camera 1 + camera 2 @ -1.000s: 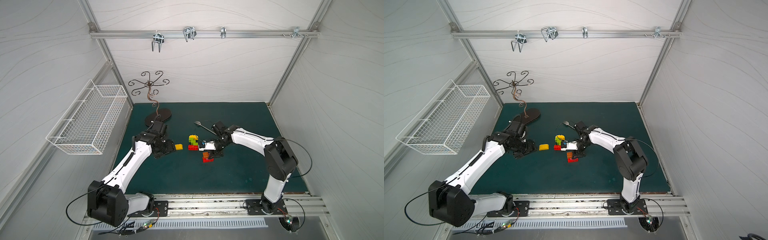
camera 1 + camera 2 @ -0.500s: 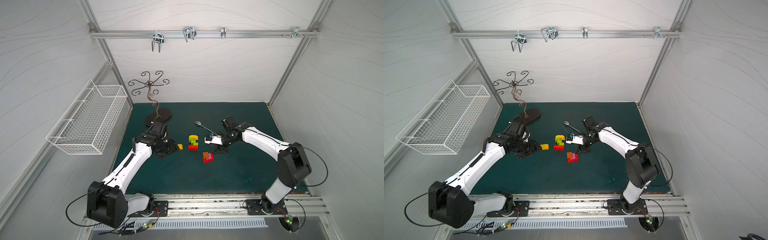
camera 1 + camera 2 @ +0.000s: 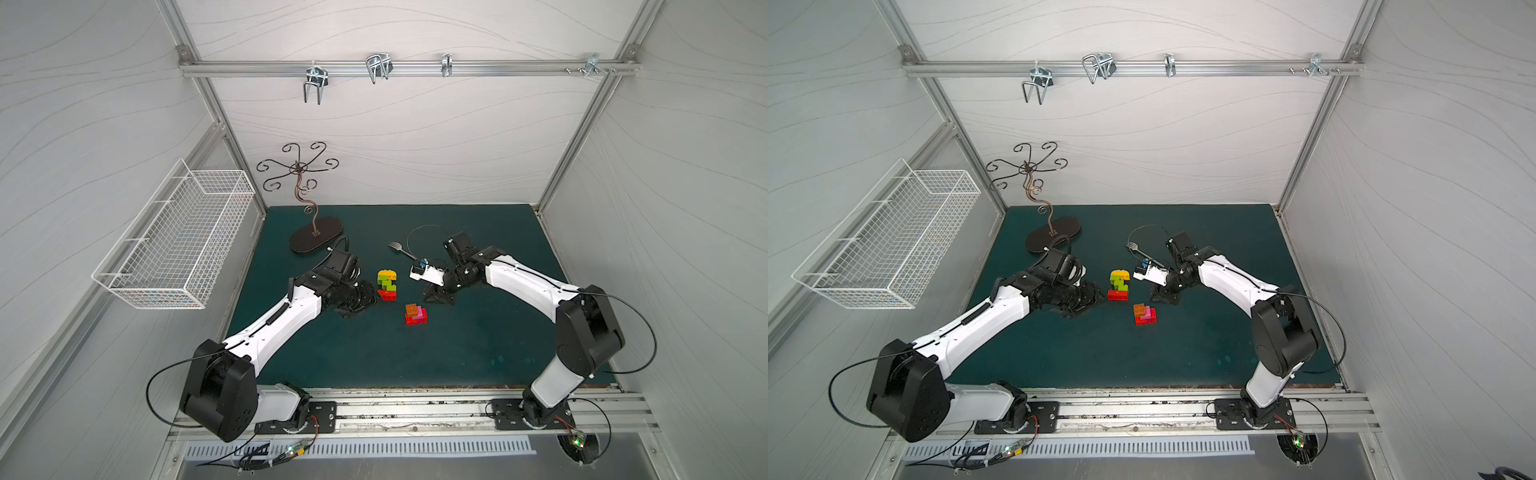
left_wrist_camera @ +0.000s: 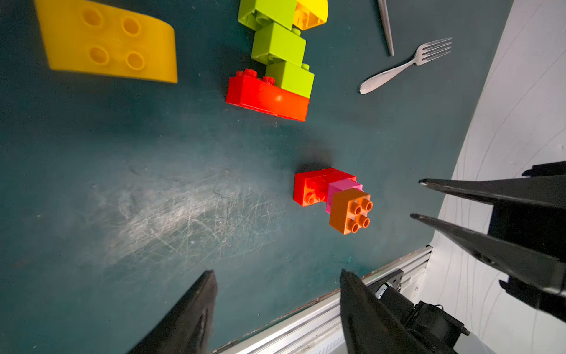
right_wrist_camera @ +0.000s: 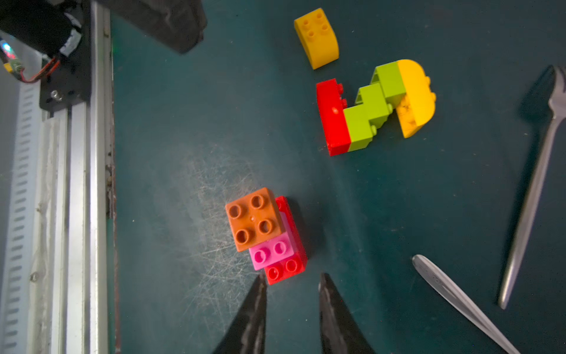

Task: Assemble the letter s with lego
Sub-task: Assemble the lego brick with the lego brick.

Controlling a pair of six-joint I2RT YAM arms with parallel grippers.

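Note:
A lego assembly (image 3: pixel 387 284) of a yellow rounded brick, lime green bricks and a red brick lies on the green mat. A second stack (image 3: pixel 415 314) of orange on pink on red stands nearer the front. A loose yellow brick (image 4: pixel 107 43) lies beside the assembly; my left arm hides it in both top views. My left gripper (image 4: pixel 276 271) is open and empty, well above the mat beside the assembly's red brick (image 3: pixel 1118 295). My right gripper (image 5: pixel 292 275) hangs just behind the stack (image 5: pixel 266 236) without touching it. Its jaws stand a narrow gap apart with nothing between.
Two metal forks (image 5: pixel 533 184) (image 5: pixel 459 300) lie on the mat behind my right gripper. A curly metal stand (image 3: pixel 311 232) stands at the back left. A white wire basket (image 3: pixel 178 237) hangs on the left wall. The metal rail (image 5: pixel 76 184) borders the mat's front edge.
My right gripper drew up and back from the orange-pink-red stack, and its jaws narrowed. My left gripper slid right over the loose yellow brick toward the assembly, its jaws closing somewhat.

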